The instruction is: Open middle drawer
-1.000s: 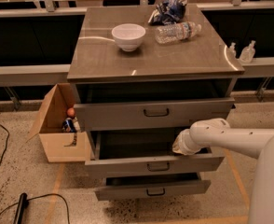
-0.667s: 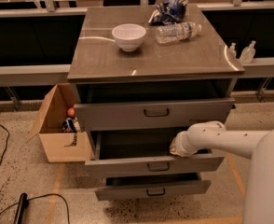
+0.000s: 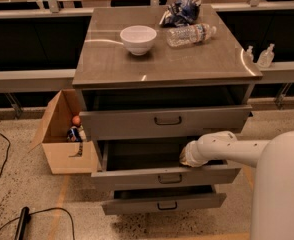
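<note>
The robot's white, rounded body point(image 3: 282, 194) fills the lower right corner. From it a single white arm point(image 3: 237, 150) reaches leftward, nearly level and sloping slightly down toward its end. A thicker rounded joint point(image 3: 213, 145) sits near the tip, where the arm bends downward. The claw point(image 3: 185, 158) is at the arm's left end, pointing down and left, just above the front panel of the middle drawer point(image 3: 132, 178), over the right part of its opening; its pale base and tan-brown fingertips show
</note>
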Controlling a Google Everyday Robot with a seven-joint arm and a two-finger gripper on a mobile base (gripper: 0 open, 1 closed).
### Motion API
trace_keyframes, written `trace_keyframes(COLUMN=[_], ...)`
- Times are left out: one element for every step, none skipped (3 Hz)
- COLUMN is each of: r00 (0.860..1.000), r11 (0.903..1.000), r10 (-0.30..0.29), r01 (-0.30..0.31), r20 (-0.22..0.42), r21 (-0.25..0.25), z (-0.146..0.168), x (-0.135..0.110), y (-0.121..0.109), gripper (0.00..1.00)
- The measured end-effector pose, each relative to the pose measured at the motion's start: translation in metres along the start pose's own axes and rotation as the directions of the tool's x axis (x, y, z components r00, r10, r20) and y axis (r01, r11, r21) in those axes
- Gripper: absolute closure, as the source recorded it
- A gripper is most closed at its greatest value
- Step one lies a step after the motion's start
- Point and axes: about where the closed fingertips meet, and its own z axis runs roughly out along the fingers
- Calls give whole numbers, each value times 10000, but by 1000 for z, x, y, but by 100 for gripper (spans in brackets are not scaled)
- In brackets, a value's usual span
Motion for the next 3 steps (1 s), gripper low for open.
trace_keyframes(r00=[10000,9999,9999], r11=[9999,9999,9977], r10=[-83,-87,79], r01=[84,88,-71], r20=[48,52,116], r21=[-83,-92,-676], z=[9,10,5], x=[-2,-3,-5], y=[5,6,34], gripper=[100,100,100])
